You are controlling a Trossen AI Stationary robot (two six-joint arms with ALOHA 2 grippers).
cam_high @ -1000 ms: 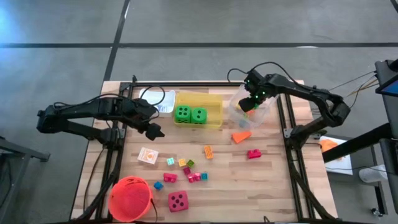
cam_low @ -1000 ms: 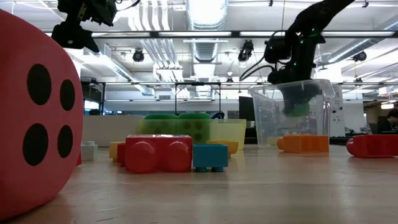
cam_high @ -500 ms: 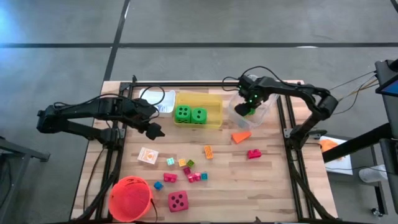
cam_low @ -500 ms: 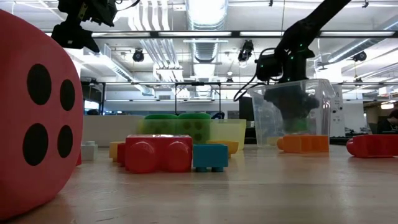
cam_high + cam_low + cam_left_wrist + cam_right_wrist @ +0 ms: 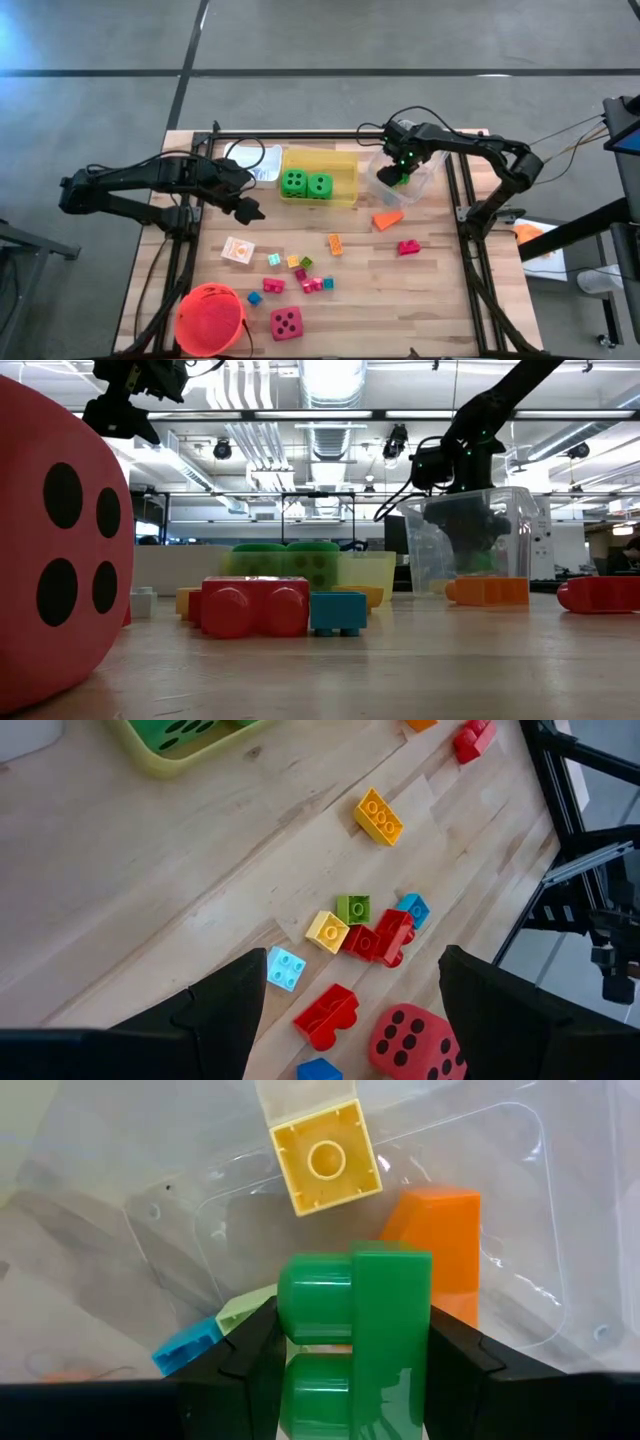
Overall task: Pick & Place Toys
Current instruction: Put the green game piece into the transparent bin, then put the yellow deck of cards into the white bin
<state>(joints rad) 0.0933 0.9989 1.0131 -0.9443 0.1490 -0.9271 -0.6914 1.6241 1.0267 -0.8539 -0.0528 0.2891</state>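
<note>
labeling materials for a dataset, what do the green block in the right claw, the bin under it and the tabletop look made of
Green block: looks like glossy moulded plastic, with soft highlights on its rounded studs.
Clear bin: probably thin transparent plastic; the blocks inside and the orange wedge beyond its wall show through, and glare streaks its walls.
Tabletop: pale wood by its visible grain and plank seams, matte finish.

Pale matt wood grain on the tabletop [image 5: 440, 290]. Glossy smooth plastic on the green block [image 5: 355, 1335], clear shiny plastic for the bin [image 5: 520, 530], translucent yellow plastic for the tray [image 5: 345, 165].

table [image 5: 430, 290]: wood | on it: yellow bin [image 5: 345, 165], clear bin [image 5: 425, 183], bucket [image 5: 210, 318], blocks [image 5: 300, 275]
</note>
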